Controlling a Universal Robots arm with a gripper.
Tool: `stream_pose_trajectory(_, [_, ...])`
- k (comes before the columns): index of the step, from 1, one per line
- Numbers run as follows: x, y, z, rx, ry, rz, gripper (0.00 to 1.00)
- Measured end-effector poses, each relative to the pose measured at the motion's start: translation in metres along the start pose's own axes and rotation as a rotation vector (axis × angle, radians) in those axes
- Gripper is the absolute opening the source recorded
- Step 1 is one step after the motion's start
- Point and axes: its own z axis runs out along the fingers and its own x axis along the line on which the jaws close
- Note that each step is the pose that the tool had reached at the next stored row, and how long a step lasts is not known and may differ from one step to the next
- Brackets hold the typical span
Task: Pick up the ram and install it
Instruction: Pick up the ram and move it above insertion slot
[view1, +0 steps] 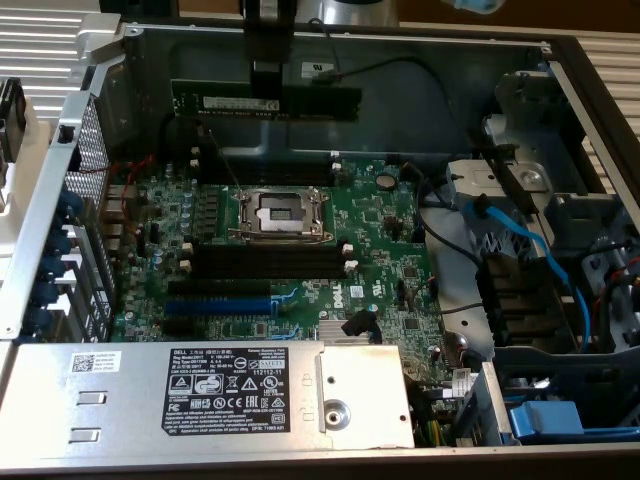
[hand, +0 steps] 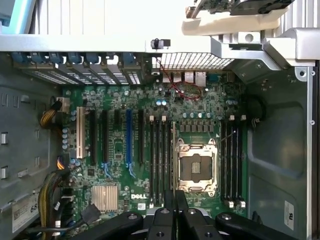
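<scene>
"DELL" stands in white letters on the green motherboard, and the wrist view shows the same word on it. The black label on the near power supply bears "DELL" and "112112-11"; its finer print is illegible. The white label on the ram cannot be read. A white sticker shows "68".

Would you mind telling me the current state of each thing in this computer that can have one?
gripper: shut on the ram.
ram: held level, lifted above the motherboard, in no slot.
black slots: empty.
blue slot: empty.
CPU socket: exposed, no cooler on it.
computer case: open, its inside exposed.
</scene>
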Motion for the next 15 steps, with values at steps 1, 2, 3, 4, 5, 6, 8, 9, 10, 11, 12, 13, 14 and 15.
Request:
stream_pose_trajectory(1, [0.0,-0.0014,0.0018,0.0,-0.0003,0.001,0.12])
stream_pose_trajectory(2, [0.0,-0.0026,0.0036,0.0,-0.0008,0.002,0.12])
stream_pose_trajectory(3, [0.001,-0.0031,0.0054,0.0001,-0.0011,0.003,0.12])
stream_pose_trajectory(4, [0.002,-0.0032,0.0073,0.0,-0.0014,0.004,0.12])
stream_pose_trajectory(5, [0.004,-0.0033,0.009,0.0002,-0.002,0.006,0.12])
stream_pose_trajectory(6, [0.005,-0.0034,0.0109,0.0002,-0.0023,0.008,0.12])
stream_pose_trajectory(8, [0.005,-0.0034,0.0145,0.0003,-0.0022,0.013,0.12])
stream_pose_trajectory(9, [0.005,-0.0036,0.0163,0.0004,-0.0023,0.015,0.12])
stream_pose_trajectory(10, [0.005,-0.0038,0.018,0.0005,-0.0022,0.018,0.12])
stream_pose_trajectory(11, [0.005,-0.0039,0.0198,0.0006,-0.0024,0.021,0.12])
stream_pose_trajectory(12, [0.005,-0.0039,0.0217,0.0007,-0.0025,0.023,0.12])
stream_pose_trajectory(13, [0.005,-0.004,0.0236,0.0007,-0.0024,0.024,0.12])
stream_pose_trajectory(14, [0.006,-0.004,0.0254,0.0007,-0.0024,0.026,0.12])
stream_pose_trajectory(15, [0.006,-0.0041,0.0271,0.0007,-0.0024,0.027,0.12])
